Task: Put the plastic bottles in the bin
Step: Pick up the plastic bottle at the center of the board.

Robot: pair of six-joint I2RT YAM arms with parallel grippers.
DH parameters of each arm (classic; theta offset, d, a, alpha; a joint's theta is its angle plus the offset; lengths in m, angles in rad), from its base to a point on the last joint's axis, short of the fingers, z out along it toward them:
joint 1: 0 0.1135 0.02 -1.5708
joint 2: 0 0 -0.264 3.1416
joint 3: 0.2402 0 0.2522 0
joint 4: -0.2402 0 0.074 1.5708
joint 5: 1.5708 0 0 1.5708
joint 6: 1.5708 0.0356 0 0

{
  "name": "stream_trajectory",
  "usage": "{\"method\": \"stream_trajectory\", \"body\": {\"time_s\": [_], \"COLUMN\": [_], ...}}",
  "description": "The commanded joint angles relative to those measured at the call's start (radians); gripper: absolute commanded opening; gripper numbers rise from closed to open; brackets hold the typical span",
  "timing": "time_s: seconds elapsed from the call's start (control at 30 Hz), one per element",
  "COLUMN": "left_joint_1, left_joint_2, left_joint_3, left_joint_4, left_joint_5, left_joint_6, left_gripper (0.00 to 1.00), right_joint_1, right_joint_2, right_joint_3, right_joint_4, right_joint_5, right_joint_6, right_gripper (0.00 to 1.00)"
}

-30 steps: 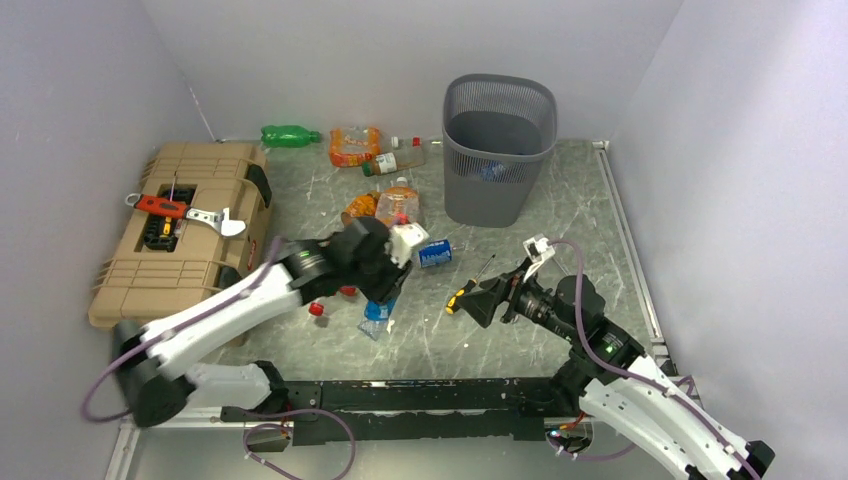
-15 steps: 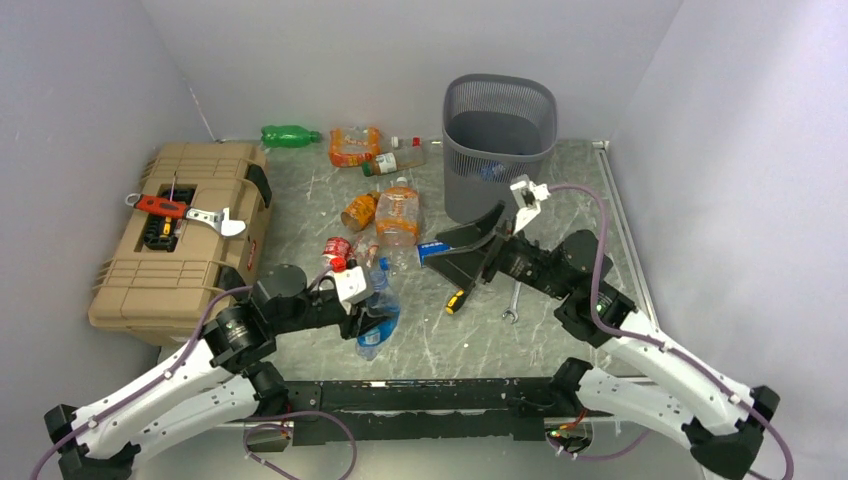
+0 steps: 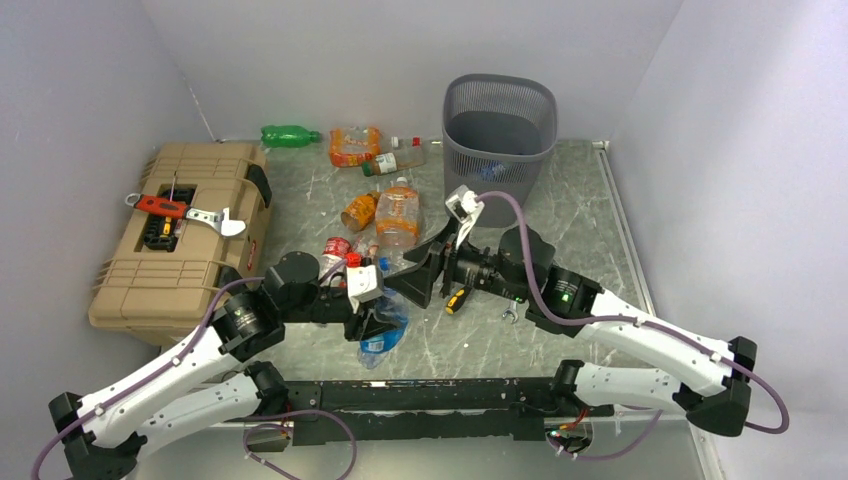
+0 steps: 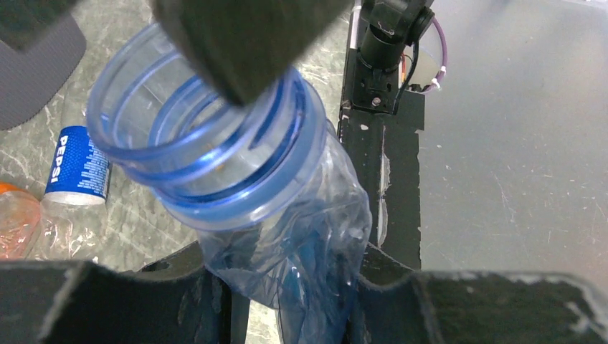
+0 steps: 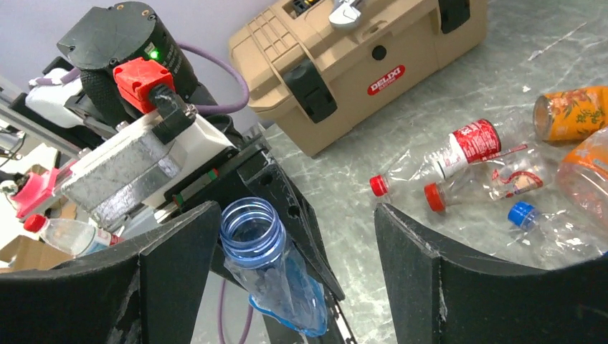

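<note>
**Right arm swings in to meet the bottle in the left gripper**

Since a second ago the right arm has swung left across the table, and the right gripper (image 3: 415, 278) now faces the left gripper (image 3: 378, 318). Nearest the arm bases, the left gripper is clamped on a crumpled, capless blue-tinted bottle (image 5: 252, 236), its open mouth toward the right arm. The right gripper's jaws stand wide apart on either side of that mouth, touching nothing. This looks like a handover being set up. Beyond lie a Pepsi-labelled bottle (image 4: 77, 166), two red-capped bottles (image 5: 459, 147) and orange bottles (image 3: 398, 210). Farthest, a green bottle (image 3: 288, 135) lies by the back wall, and the mesh bin (image 3: 498, 150) stands at the rear, well apart from the held bottle.
</note>
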Motion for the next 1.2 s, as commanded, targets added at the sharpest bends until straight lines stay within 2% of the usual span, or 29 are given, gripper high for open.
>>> {"method": "stream_trajectory", "body": {"time_s": [0.0,0.4,0.47,0.6,0.7,0.77,0.8,0.93,0.97,1.0,1.17], "left_joint_1": [0.009,0.019,0.018,0.019,0.018,0.018,0.019,0.018,0.018,0.018,0.018], "left_joint_2": [-0.01,-0.008,-0.008,-0.005,-0.004,-0.006,-0.009,-0.021,-0.025,-0.031,-0.102], "left_joint_3": [0.028,0.022,0.02,0.018,0.02,0.018,0.017,0.01,0.008,0.005,-0.021], "left_joint_4": [0.018,0.021,0.022,0.025,0.023,0.023,0.026,0.034,0.036,0.04,0.073], "left_joint_5": [0.036,0.016,0.015,0.016,0.009,0.002,-0.001,-0.027,-0.034,-0.042,-0.109], "left_joint_6": [-0.008,-0.01,-0.01,-0.014,-0.015,-0.018,-0.019,-0.03,-0.03,-0.031,-0.077], "left_gripper": [0.13,0.13,0.13,0.15,0.27,0.4,0.47,0.71,0.93,0.99,0.99], "right_joint_1": [0.026,0.04,0.04,0.04,0.04,0.04,0.04,0.04,0.04,0.04,0.039], "right_joint_2": [0.015,0.063,0.066,0.078,0.085,0.085,0.081,0.049,0.04,0.027,-0.044], "right_joint_3": [0.067,0.081,0.081,0.084,0.086,0.089,0.089,0.085,0.089,0.1,0.228], "right_joint_4": [-0.031,-0.05,-0.051,-0.063,-0.069,-0.076,-0.082,-0.101,-0.12,-0.149,-0.333], "right_joint_5": [0.035,-0.033,-0.031,-0.02,-0.026,-0.026,-0.019,0.017,0.04,0.07,0.263], "right_joint_6": [-0.033,-0.004,-0.001,0.006,0.008,0.006,0.006,-0.001,-0.008,-0.02,-0.128], "right_gripper": [0.8,0.73,0.67,0.46,0.24,0.03,0.0,0.0,0.0,0.0,0.0]}}
